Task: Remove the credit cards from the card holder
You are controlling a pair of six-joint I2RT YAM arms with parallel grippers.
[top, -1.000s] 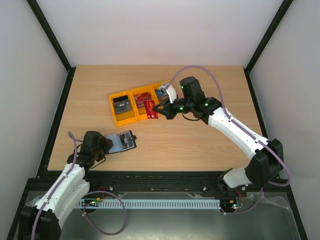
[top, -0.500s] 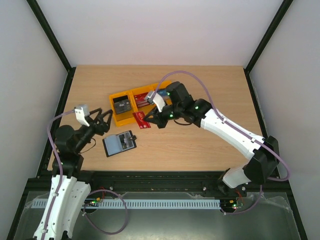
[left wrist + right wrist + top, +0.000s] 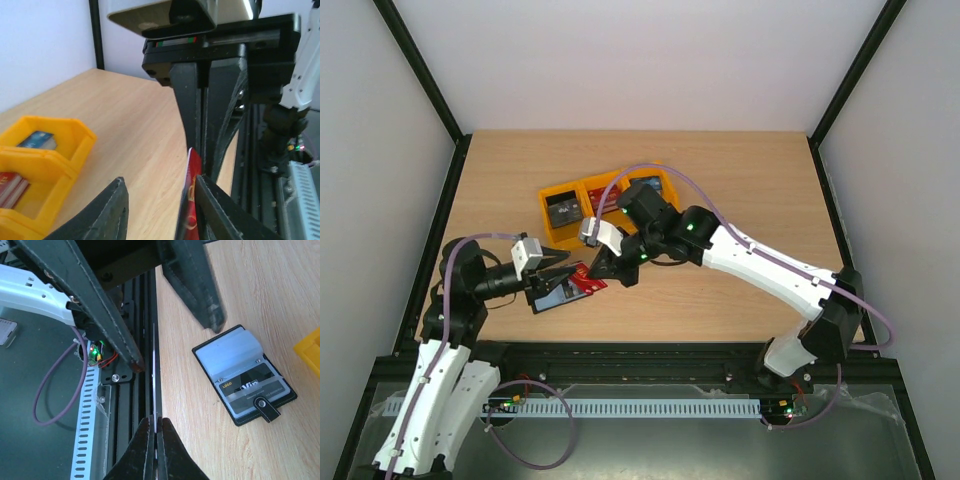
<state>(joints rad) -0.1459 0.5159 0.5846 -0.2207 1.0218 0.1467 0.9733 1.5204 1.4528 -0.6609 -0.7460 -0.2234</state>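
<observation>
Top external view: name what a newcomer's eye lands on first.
The right hand reaches across the table, pinching a red card by the open black card holder near the front left edge. The left hand meets it there, its jaws open on either side of the card. Behind them sit yellow bins holding other cards.

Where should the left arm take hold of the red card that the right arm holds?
Probably on its free end, opposite the right gripper that pinches the other end. The red card sits edge-on between the left gripper's open jaws, so approach from that free end and close across its two flat faces.
</observation>
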